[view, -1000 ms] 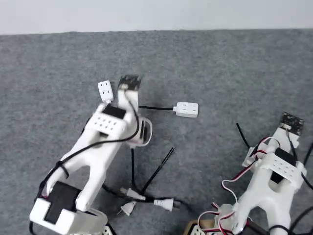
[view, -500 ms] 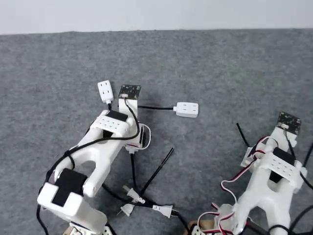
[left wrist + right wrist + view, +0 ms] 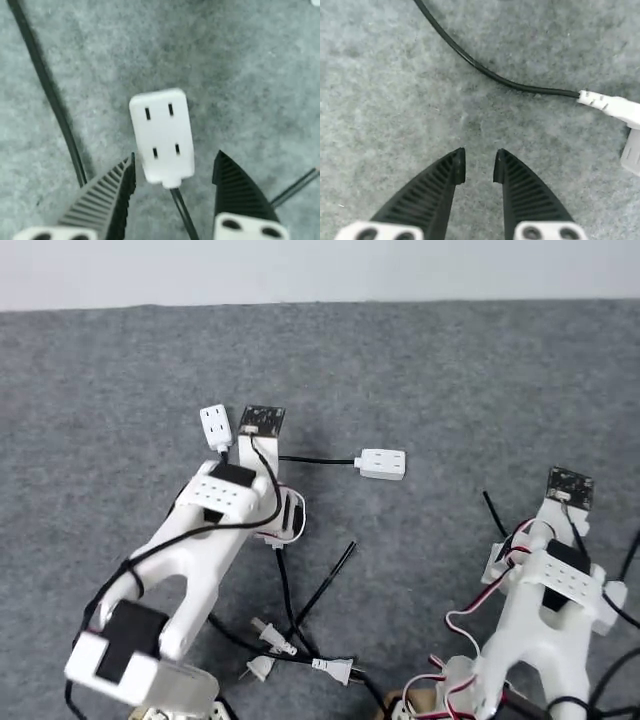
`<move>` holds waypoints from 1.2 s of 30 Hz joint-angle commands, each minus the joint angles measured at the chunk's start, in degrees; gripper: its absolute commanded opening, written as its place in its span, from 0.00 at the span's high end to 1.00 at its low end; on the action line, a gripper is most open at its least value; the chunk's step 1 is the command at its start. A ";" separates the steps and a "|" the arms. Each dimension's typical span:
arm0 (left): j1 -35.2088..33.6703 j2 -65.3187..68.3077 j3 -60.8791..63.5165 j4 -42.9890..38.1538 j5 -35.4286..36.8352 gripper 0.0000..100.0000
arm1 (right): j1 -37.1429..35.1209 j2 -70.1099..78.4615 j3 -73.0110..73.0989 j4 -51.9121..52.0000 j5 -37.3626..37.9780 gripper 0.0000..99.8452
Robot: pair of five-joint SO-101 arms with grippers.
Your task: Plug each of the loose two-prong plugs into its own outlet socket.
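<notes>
Altogether three outlet sockets [image 3: 215, 426] [image 3: 382, 463], three loose plugs [image 3: 272, 633] [image 3: 259, 667] [image 3: 334, 670].

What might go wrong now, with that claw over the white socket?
The left gripper is open around just the cord end of the outlet socket, so closing might squirt it away instead of gripping. The loose plugs lie among crossed black cords; lifting one could drag the others.

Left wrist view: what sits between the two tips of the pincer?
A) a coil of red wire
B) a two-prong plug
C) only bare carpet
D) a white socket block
D: the white socket block, its slots facing the camera, has its cord end between the spread tips of the left pincer.
</notes>
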 commanded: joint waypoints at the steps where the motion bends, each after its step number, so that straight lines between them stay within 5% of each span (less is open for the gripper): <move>1: 0.26 -7.21 3.21 0.53 -0.79 0.76 | -0.75 -1.89 -0.44 -1.19 0.88 0.89; 8: -3.34 -17.58 10.77 0.53 -6.42 0.75 | -1.01 -1.98 0.09 -1.19 2.64 0.89; 16: -12.13 -48.97 29.23 -1.05 -13.98 0.75 | -13.85 -3.30 -1.76 4.00 12.92 0.98; 22: -28.84 -63.38 38.73 -4.92 -18.73 0.75 | -31.69 -10.59 -10.46 22.81 22.51 0.97; 27: -34.29 -67.60 41.01 -4.92 -18.90 0.75 | -51.38 -17.54 -15.38 34.15 23.65 0.88; 36: -48.97 -67.60 41.01 -8.44 -18.90 0.75 | -85.58 -21.05 -14.59 36.00 24.00 0.80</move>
